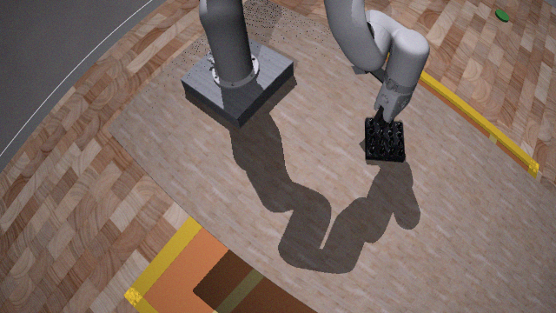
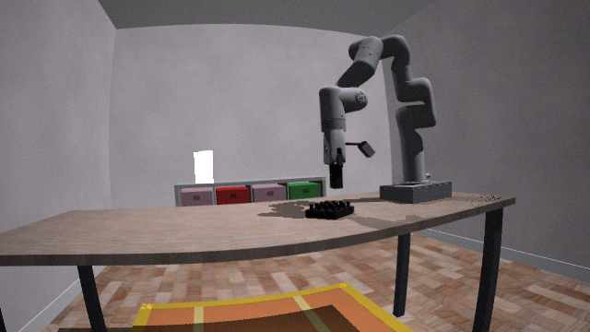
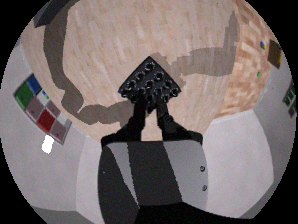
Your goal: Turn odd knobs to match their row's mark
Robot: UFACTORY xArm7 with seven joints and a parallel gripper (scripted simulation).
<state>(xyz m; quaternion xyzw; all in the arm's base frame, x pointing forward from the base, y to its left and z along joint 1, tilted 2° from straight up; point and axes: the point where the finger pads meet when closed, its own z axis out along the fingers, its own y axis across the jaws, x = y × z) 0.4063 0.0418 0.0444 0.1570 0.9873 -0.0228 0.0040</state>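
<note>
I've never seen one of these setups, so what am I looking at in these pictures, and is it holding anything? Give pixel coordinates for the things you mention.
That's a single robot arm [image 1: 406, 56] [image 2: 332, 106], bolted at the table's [image 1: 339, 152] [image 2: 184, 235] [image 3: 100, 40] edge area. The top picture looks down from above, the exterior one from across the room, and the wrist one from beside its pincer [image 1: 384, 120] [image 2: 336, 186] [image 3: 150, 101]. On the table sits a black knob box [image 1: 385, 159] [image 2: 329, 213] [image 3: 150, 80]. The pincer hangs above it, fingers slightly apart, holding nothing.

And here on the counter [image 1: 321, 187] [image 2: 207, 231] sits the knob box [image 1: 385, 140] [image 2: 329, 210] [image 3: 149, 80], below the pincer [image 1: 384, 116] [image 2: 336, 186] [image 3: 150, 101]; in the exterior view the arm's base [image 1: 208, 93] [image 2: 442, 191] stands right of it, and bins [image 2: 232, 195] line a shelf unit [image 2: 177, 195] beyond the counter.
</note>
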